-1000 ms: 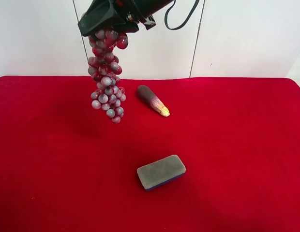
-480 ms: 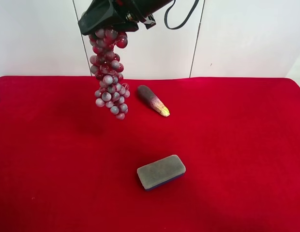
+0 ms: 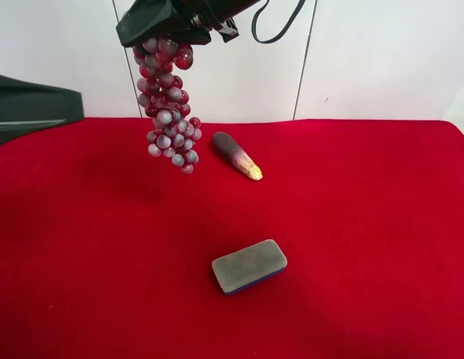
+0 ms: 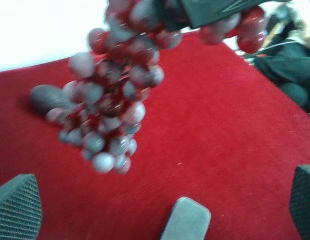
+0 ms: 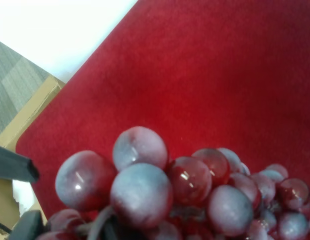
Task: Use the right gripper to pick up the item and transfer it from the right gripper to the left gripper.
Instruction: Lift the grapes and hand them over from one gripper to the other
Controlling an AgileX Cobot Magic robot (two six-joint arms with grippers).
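Your right gripper [image 3: 159, 36] is cut off by the exterior view's top edge. It is clamped on the top of 1 grape bunch [image 3: 168, 112] hanging above the red cloth [image 3: 352, 224]. Your left gripper [image 4: 157, 202] shows only 2 fingertips, wide apart, in a blurred view. On the cloth lie 1 grey sponge [image 3: 249, 265] and 1 dark tapered item [image 3: 236, 155].

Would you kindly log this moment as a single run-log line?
phase: pre-handover | right gripper: shut on grape bunch, aloft | left gripper: open, apart from bunch | transfer: not yet done
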